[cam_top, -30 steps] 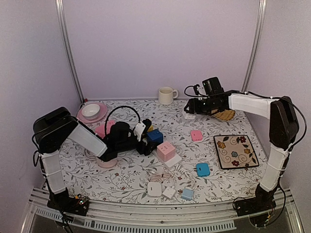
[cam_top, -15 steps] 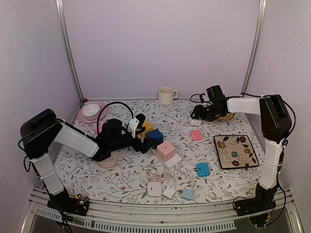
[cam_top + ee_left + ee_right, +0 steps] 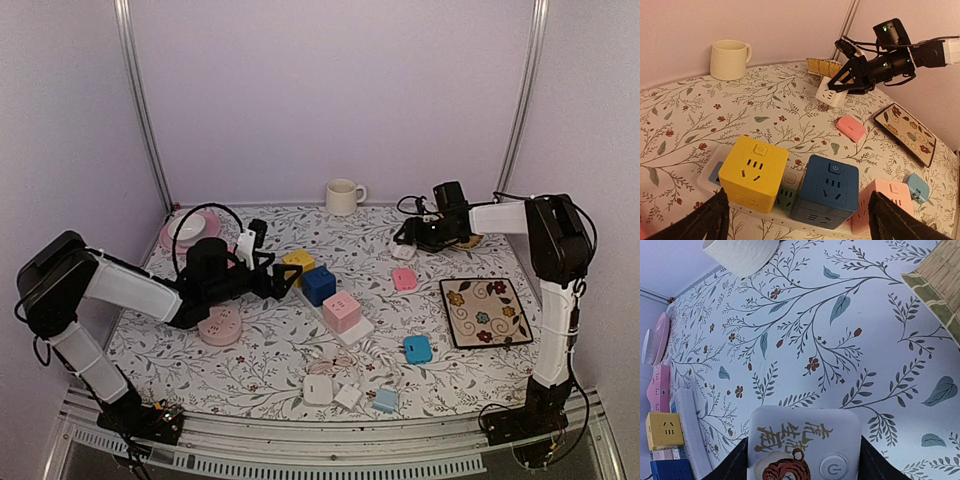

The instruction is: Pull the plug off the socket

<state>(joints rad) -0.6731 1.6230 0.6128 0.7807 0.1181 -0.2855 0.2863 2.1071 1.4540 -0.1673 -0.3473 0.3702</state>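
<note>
**A:** How far along is the job judged to be?

**B:** The white plug (image 3: 830, 95) is seen well apart from the power strip (image 3: 707, 165), at the far right of the table near the woven mat (image 3: 821, 64). The pull itself is therefore judged done for that plug. Setting it down and letting go appear to be what is left. A yellow cube (image 3: 754, 172) and a blue cube (image 3: 827, 192) are seated on the strip, and a pink cube (image 3: 885, 200) appears to be as well.

**A:** What is held by each claw?

**B:** The right claw (image 3: 802, 462) is closed about halfway, and the white plug is pinched between its fingers on two opposite sides. Whether the plug is resting on the table or lifted just clear cannot be told. The left claw (image 3: 800, 218) is spread wide with nothing in it, and is poised just before the yellow and blue cubes.

**A:** Which way is the plug pointed?

**B:** The face with the tiger sticker and round button is turned up toward the right wrist. A side with socket slots is turned toward the left arm, and a slight tilt is seen. No long axis can be named, since the plug is nearly a cube. The strip is laid diagonally, from far left to near right in the overhead view.
</note>
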